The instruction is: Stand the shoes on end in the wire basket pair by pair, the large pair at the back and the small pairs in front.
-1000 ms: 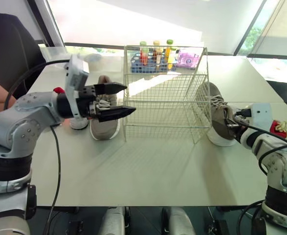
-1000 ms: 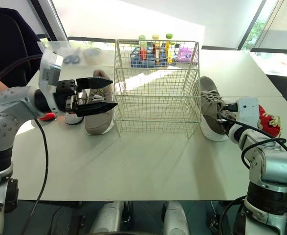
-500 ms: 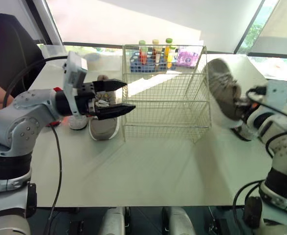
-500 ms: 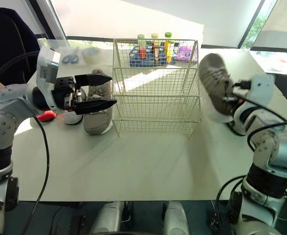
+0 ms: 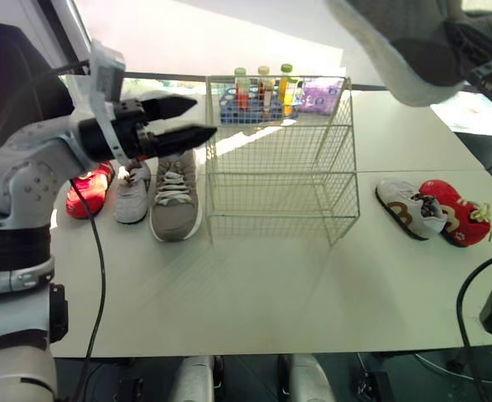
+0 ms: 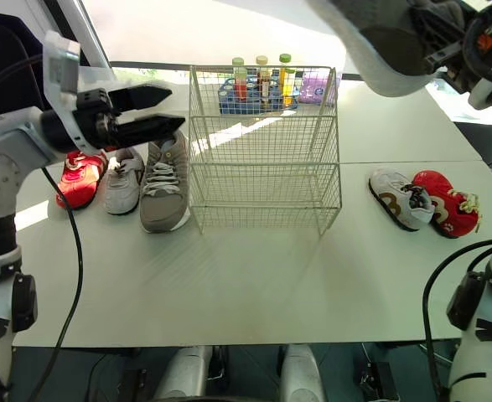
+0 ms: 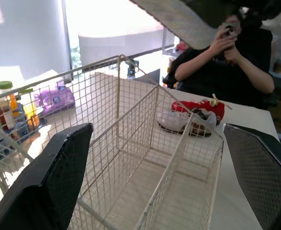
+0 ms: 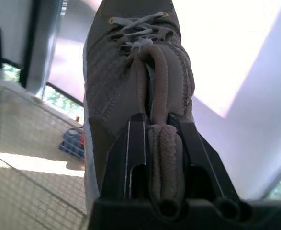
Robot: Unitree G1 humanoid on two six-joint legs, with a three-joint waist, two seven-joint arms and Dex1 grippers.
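Your right gripper (image 8: 155,120) largely cut off at head-view top edge; toe of large grey-brown lace-up sneaker (image 5: 396,46) cropped too. White bench (image 5: 271,285); person in dark top (image 7: 226,62) seated beyond. Right jaws clamped on sneaker, high by white wire basket (image 5: 279,159). Left gripper (image 5: 205,117) jaws apart, beside basket's left rim.

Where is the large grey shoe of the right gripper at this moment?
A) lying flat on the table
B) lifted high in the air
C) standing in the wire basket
B: the right gripper is shut on the large grey shoe, which hangs well above the wire basket and the table.
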